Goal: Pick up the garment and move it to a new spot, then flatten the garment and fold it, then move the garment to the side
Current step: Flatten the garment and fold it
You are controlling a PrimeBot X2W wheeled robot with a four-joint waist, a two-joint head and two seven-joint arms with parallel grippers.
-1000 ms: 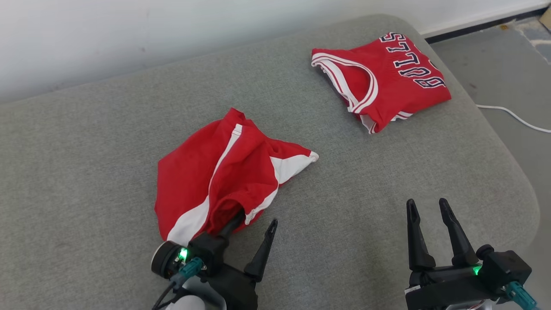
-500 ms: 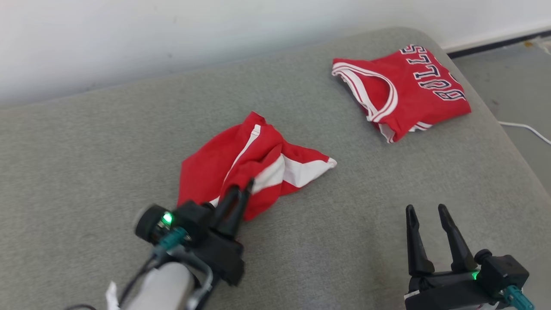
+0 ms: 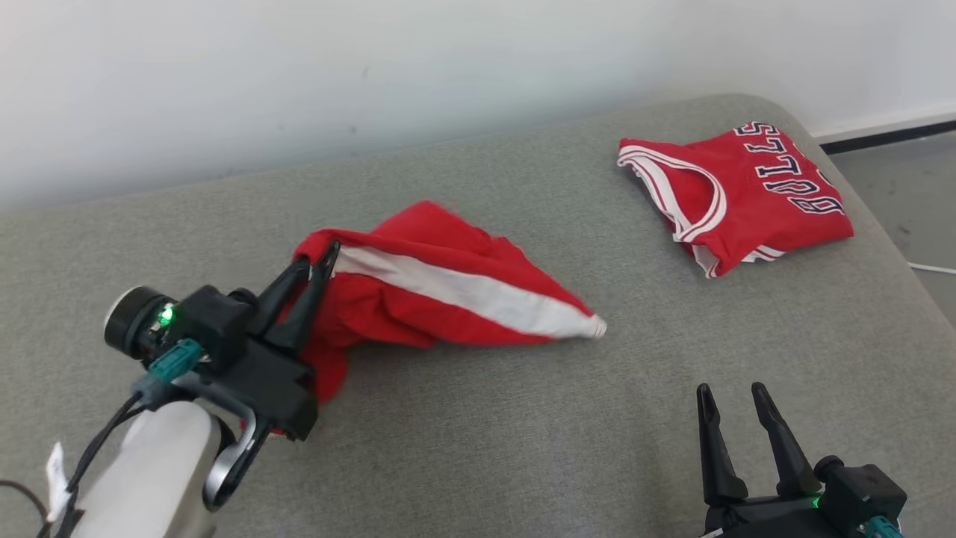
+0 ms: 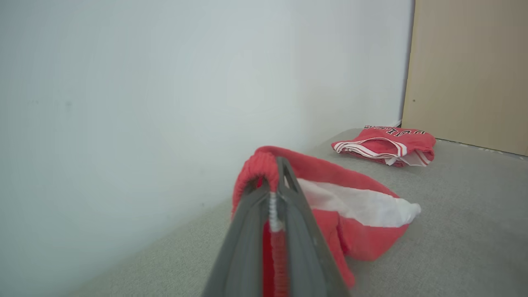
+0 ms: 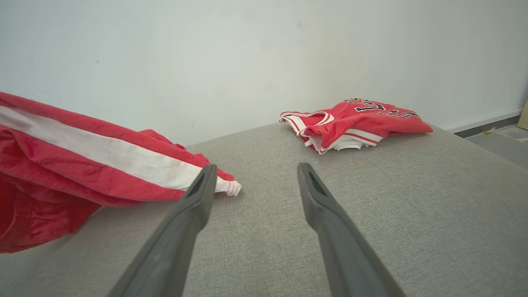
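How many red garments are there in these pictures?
2: red shorts with a white stripe, left of centre, pinched at one edge by the left hand; a folded red jersey at the far right of the grey cushion. None seems hidden.

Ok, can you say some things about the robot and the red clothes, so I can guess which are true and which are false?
1. The left gripper is shut on the red shorts. True.
2. The right gripper holds the jersey. False: it is open and empty, and the jersey lies apart from it on the grey cushion.
3. The shorts have a white stripe. True.
4. The jersey is blue. False: it is red.
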